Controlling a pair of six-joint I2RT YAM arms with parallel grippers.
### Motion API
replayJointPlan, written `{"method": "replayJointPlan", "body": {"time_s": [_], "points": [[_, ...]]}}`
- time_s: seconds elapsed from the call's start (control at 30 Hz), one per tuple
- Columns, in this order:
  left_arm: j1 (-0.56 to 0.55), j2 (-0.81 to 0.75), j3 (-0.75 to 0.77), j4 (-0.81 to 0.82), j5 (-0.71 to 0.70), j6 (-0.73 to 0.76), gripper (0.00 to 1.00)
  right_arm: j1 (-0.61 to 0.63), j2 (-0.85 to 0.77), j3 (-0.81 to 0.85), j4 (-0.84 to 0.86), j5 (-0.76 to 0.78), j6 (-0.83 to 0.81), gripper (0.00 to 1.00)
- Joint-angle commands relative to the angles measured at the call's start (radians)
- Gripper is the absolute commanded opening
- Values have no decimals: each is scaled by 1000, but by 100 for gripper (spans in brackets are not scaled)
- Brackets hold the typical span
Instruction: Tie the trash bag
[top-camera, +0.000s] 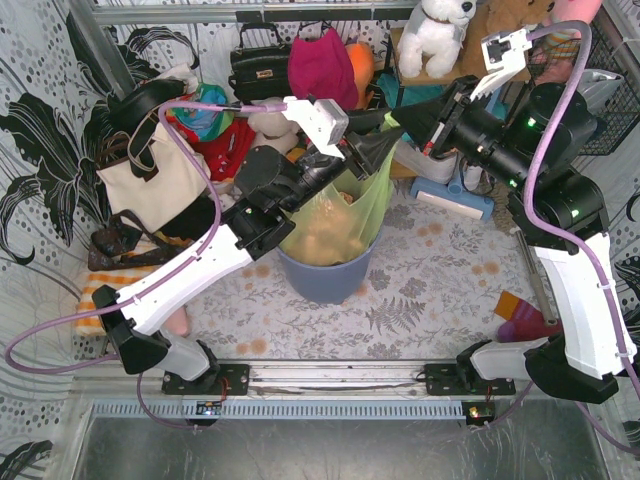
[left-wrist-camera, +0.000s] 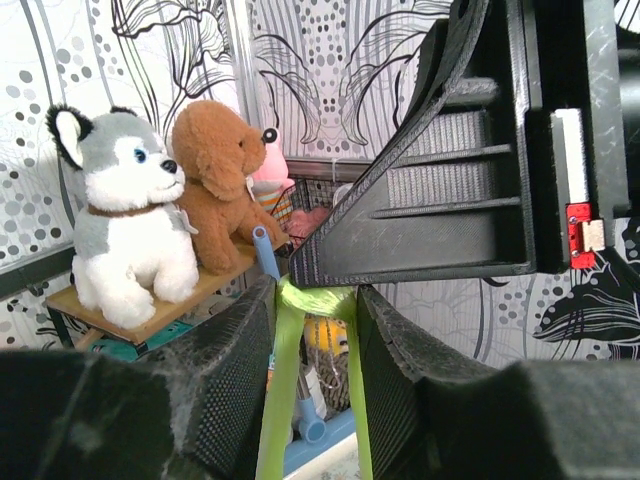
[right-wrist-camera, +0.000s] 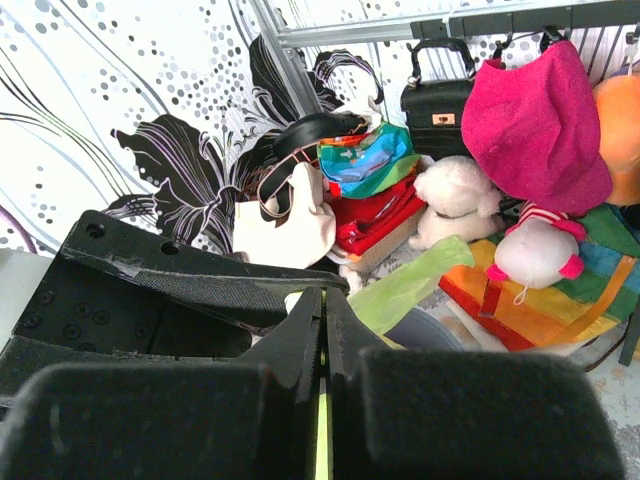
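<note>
The work surface is a table (top-camera: 430, 290) covered with a fern-print cloth, and black-and-white floral panels are enclosing it. Soft toys, a black handbag (top-camera: 258, 65), a magenta hat (top-camera: 322, 65) and a white canvas tote (top-camera: 150, 185) are lining the far and left edges. A husky plush (left-wrist-camera: 125, 220) and a brown plush dog (left-wrist-camera: 215, 190) are sitting on a wooden shelf (left-wrist-camera: 160, 300).

The trash bag (top-camera: 335, 225) is sitting inside the round blue-grey bin (top-camera: 325, 278) at mid-table. Its upper edges are being pulled upward above the rim, and crumpled tan paper (top-camera: 325, 240) is showing through the plastic.

The right gripper (top-camera: 405, 118) is hovering above the bin. Its fingers are clenched together on a thin sliver of the bag's green plastic.

The left gripper (top-camera: 372, 150) is reaching in just beside it, level with the right gripper's tip. Its fingers (left-wrist-camera: 235, 380) are standing partly apart, unclenched, and a stretched band of the bag's plastic is running through the gap between them.
</note>
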Motion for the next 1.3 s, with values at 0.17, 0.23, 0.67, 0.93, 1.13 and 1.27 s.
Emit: {"method": "replayJointPlan", "body": {"time_s": [0.17, 0.23, 0.67, 0.93, 1.13, 1.27], "points": [[-2, 15, 70, 26, 3, 0, 37, 3, -21, -6, 44, -12, 18, 0], [-2, 17, 69, 22, 2, 1, 36, 2, -21, -4, 44, -12, 17, 0], [-2, 0, 45, 13, 7, -24, 0, 3, -24, -7, 52, -11, 12, 0], [-2, -77, -71, 50, 44, -25, 0, 3, 6, 10, 61, 31, -6, 23], [-2, -121, -120, 43, 96, -12, 0, 2, 128, 121, -44, 50, 2, 39], [-2, -140, -144, 42, 116, -13, 0, -5, 201, 210, -147, 91, 8, 47]]}}
